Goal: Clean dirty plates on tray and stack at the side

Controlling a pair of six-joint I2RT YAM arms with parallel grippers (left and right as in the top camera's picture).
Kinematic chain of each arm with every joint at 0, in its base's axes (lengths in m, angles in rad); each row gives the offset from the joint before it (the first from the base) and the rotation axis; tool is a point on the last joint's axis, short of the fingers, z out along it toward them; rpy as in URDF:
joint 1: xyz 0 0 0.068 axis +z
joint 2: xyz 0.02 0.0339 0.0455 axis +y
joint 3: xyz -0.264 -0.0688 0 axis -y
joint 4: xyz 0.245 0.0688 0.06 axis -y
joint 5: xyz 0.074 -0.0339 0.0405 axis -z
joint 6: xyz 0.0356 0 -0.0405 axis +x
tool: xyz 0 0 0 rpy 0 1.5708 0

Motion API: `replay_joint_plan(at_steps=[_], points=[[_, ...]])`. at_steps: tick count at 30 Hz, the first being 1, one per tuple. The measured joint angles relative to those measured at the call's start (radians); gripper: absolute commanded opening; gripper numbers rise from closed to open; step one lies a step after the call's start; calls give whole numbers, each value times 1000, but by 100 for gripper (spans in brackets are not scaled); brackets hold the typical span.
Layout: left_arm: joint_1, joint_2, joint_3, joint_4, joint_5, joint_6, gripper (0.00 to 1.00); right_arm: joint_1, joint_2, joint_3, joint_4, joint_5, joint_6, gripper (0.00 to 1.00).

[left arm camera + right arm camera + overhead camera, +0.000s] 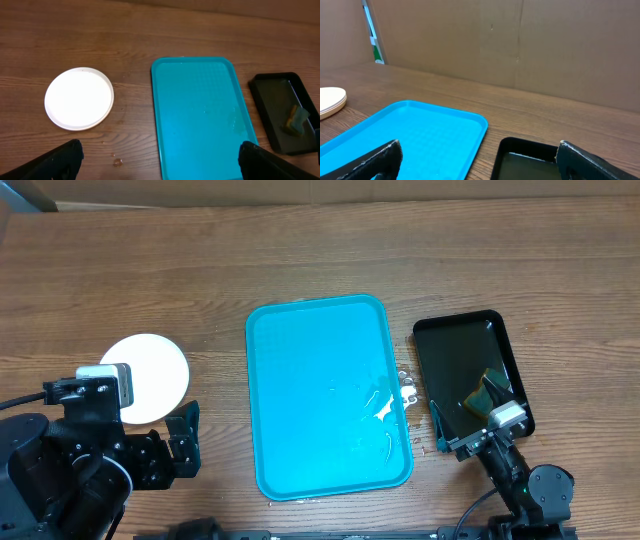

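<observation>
**Stacked at the side**

Resting on the brown wooden table [320, 250]: a stack of round white plates [150, 375], apart from and to the left of the large turquoise-blue rectangular plastic tray [300, 380]. Wet with scattered droplets along that tray's right side. Just beyond, a smaller glossy black tray [450, 350] holding a yellow-green sponge [295, 120]. Near the plates, the left gripper [185, 442] with fingers spread wide; over the black tray's near end, the right gripper [465, 402], likewise spread.
</observation>
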Motion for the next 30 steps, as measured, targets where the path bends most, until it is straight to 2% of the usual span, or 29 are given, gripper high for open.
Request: replay_joint_plan(at_steps=[7,10,13,16,23,30], points=[[-29,-4,0,14,-14,0,100,0,0,0,0,0,0,100],[-60,-24,-8,106,-43,0,100,0,0,0,0,0,0,100],[-111,-77,-73,279,-55,-1,100,0,0,0,0,0,0,100],[-160,-163,-219,460,-60,-6,100,0,0,0,-1,0,0,100],[-211,-396,-700,875,-64,-23,100,0,0,0,-2,0,0,100],[-223,-647,-1123,1148,-68,-86,100,0,0,0,-2,0,0,100]])
